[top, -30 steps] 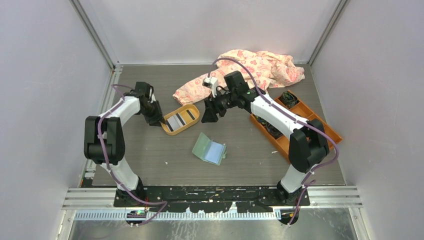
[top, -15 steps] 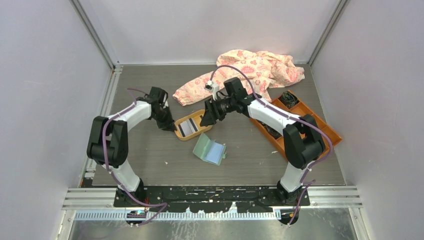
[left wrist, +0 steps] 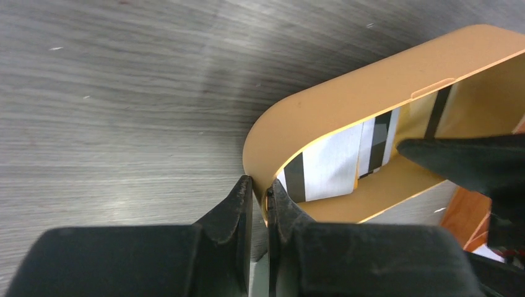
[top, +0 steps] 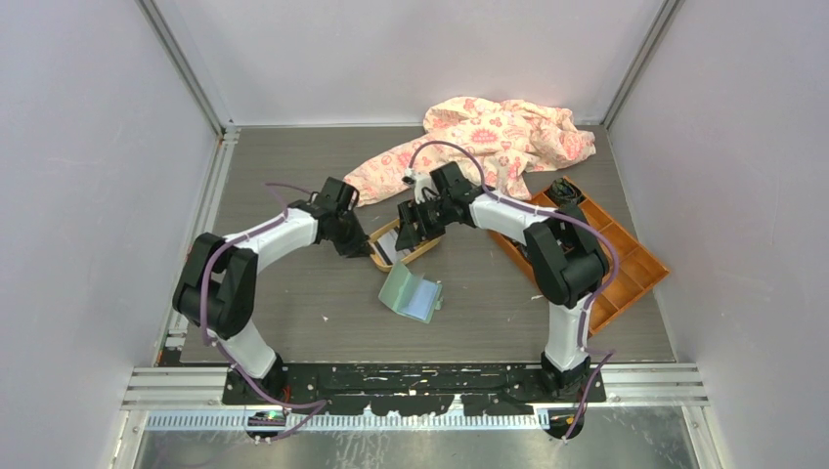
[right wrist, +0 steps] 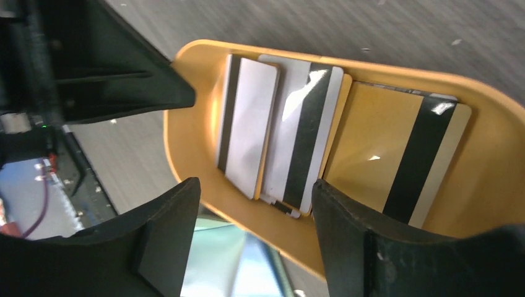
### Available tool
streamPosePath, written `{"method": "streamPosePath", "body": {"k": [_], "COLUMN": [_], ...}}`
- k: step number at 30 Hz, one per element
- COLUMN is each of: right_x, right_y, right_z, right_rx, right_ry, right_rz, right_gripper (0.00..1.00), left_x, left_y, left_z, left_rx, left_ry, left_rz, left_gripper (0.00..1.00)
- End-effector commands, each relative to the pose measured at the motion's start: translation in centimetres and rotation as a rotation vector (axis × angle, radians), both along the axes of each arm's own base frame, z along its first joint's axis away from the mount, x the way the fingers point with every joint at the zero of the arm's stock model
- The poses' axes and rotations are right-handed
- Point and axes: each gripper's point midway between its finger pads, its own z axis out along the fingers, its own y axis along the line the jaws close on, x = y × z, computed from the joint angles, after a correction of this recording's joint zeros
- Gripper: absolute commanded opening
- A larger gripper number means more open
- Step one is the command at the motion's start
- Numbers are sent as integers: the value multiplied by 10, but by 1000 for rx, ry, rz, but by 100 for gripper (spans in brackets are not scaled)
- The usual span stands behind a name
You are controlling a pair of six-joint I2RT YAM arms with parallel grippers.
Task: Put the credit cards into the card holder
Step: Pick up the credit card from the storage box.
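**Fig.** Left arm is reaching low and far out toward the orange tray [top: 383, 233]. The left gripper [left wrist: 259, 185] is pinching the tray's rounded end wall, one finger outside and one inside, jaws nearly together. Right arm is folding back at the elbow, w/ the wrist dipping over the tray's opposite end. The right gripper [right wrist: 255, 204] is hanging just above the tray w/ jaws spread wide, cards showing btwn the fingers.

Tray is looking tipped, but how far is hard to tell. From overhead, both grippers are covering most of it. The credit cards [right wrist: 297, 136] are showing clearly in the wrist views only. At least three are lying overlapped inside the tray, long axes and stripes running across the tray's width.

The card holder [top: 411, 293] is lying open just on the tray's near side, inner face up.
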Motion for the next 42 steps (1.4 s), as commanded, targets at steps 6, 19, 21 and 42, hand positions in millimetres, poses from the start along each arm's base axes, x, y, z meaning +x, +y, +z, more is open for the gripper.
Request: {"method": "streamPosePath", "body": {"k": [6, 19, 21, 42], "right_x": [45, 37, 31, 34], "right_y": [-26, -22, -16, -1], "right_z": [0, -20, -20, 8], "right_rx": [-132, -102, -40, 253], "right_ry": [-158, -86, -19, 245], "right_rz": [-49, 14, 14, -112], "right_gripper": [74, 72, 70, 53], "left_x": [48, 49, 49, 56], "left_y": [-57, -76, -77, -75], "left_z": [35, 29, 28, 26], "left_rx": [-119, -116, -111, -69], "left_ry": [-132, -111, -106, -103], "left_rz": [-41, -106, -111, -119], "left_gripper": [0, 0, 0, 0]}}
